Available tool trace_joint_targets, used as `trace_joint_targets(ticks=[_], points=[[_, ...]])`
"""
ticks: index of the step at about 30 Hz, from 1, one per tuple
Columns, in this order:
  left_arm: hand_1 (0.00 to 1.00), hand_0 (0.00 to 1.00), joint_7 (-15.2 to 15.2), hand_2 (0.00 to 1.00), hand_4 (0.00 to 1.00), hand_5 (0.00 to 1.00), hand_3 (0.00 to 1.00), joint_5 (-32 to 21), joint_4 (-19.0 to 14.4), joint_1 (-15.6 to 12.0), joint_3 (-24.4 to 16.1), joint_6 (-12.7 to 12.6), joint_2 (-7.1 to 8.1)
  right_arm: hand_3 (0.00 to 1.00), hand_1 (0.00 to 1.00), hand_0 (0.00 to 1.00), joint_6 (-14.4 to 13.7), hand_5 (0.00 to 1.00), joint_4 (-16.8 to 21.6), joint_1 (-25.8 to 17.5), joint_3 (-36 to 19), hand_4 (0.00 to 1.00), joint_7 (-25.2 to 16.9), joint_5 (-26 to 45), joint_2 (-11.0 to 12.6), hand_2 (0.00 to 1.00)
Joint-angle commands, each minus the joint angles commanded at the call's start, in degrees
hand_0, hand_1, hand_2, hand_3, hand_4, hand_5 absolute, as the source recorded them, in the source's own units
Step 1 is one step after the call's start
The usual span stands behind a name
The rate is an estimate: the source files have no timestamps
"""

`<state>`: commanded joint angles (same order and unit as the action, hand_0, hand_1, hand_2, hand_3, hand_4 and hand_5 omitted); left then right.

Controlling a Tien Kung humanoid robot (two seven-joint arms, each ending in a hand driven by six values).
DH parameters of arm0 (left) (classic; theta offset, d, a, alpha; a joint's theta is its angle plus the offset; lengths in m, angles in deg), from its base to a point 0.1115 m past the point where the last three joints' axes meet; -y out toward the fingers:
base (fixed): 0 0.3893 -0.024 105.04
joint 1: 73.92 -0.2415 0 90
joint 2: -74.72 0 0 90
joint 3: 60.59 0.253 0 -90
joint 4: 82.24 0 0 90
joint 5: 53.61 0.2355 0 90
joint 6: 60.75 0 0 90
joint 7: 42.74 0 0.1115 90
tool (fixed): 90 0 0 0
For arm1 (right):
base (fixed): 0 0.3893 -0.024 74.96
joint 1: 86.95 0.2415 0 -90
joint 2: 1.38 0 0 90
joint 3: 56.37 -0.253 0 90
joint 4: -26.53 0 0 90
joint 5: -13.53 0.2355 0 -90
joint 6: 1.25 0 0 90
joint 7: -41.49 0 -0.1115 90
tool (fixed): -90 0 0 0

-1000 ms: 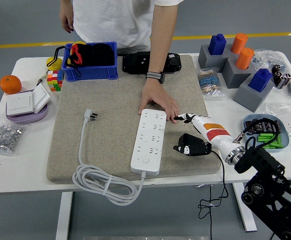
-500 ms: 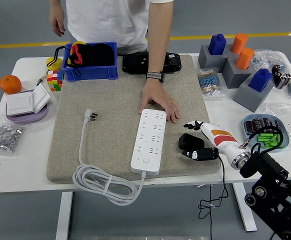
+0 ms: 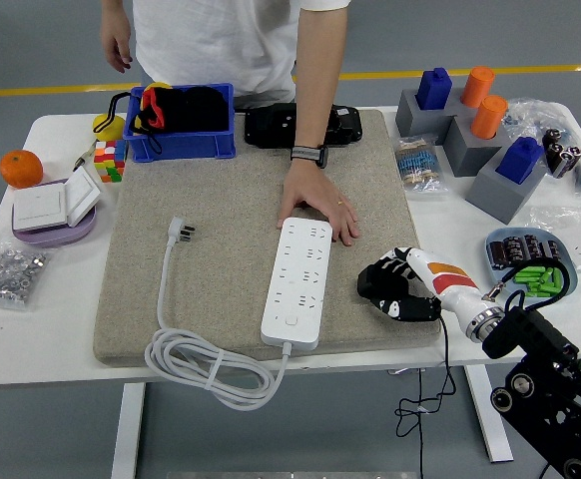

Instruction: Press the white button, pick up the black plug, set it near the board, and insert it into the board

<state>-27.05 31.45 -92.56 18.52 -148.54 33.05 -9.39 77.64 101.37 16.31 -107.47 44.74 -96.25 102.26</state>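
The white power strip (image 3: 296, 282) lies lengthwise on the beige mat (image 3: 221, 200), its white button (image 3: 290, 320) at the near end. A person's hand (image 3: 320, 205) rests flat on the mat at the strip's far end, fingertips touching it. The black plug (image 3: 372, 283) sits on the mat just right of the strip, its black cable running off the table's near edge. My right hand (image 3: 398, 284) comes in from the lower right, and its fingers are curled down over the plug and close around it. My left arm does not show.
The strip's white cable (image 3: 206, 364) coils at the mat's near left, ending in a white plug (image 3: 181, 231). At the back stand a blue bin (image 3: 181, 125) and a black device (image 3: 300, 125). Grey blocks (image 3: 470, 140) and a blue battery tray (image 3: 530, 264) are on the right.
My right hand has pulled back from the person's fingers towards the near right, then dropped onto the black plug and curled its fingers around it. The person's hand stays put.
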Motion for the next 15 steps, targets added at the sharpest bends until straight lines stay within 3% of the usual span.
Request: trace_joint_targets(ticks=[2,7,8,13,14,15], points=[[0.697,0.706,0.0,0.67,0.718,0.304,0.713,0.05,0.0,0.02,-0.04,-0.01,0.01,0.579,0.487,0.453,0.18,0.099,-0.23,0.06,0.05,0.662,0.22,0.26,0.0,0.513],[0.697,0.706,0.02,0.67,0.718,0.304,0.713,-0.01,0.0,-0.01,-0.01,0.0,-0.02,0.579,0.487,0.453,0.1,0.099,-0.28,-0.02,0.08,0.662,0.11,0.53,0.0,0.513],[0.696,0.708,0.03,0.67,0.718,0.304,0.713,0.05,0.0,-0.02,-0.05,0.01,-0.02,0.491,0.299,0.355,-0.11,0.002,-0.22,-0.02,0.12,0.704,-0.17,0.58,0.02,0.327],[0.696,0.708,0.01,0.67,0.718,0.304,0.713,-0.06,0.0,-0.02,0.02,0.0,-0.01,0.491,0.299,0.355,-1.7,0.002,0.82,-0.1,0.02,0.704,-1.93,0.81,0.06,0.327],[0.697,0.707,0.01,0.67,0.719,0.305,0.713,-0.07,0.0,-0.02,0.0,-0.01,-0.01,0.426,0.232,0.293,-1.82,0.002,1.07,-0.09,0.02,0.655,-2.08,0.87,0.08,0.259],[0.697,0.707,0.01,0.67,0.719,0.305,0.713,-0.11,0.0,-0.02,0.02,-0.01,-0.02,0.426,0.232,0.293,-1.91,0.002,1.48,-0.05,0.04,0.655,-2.18,1.04,0.12,0.259]])
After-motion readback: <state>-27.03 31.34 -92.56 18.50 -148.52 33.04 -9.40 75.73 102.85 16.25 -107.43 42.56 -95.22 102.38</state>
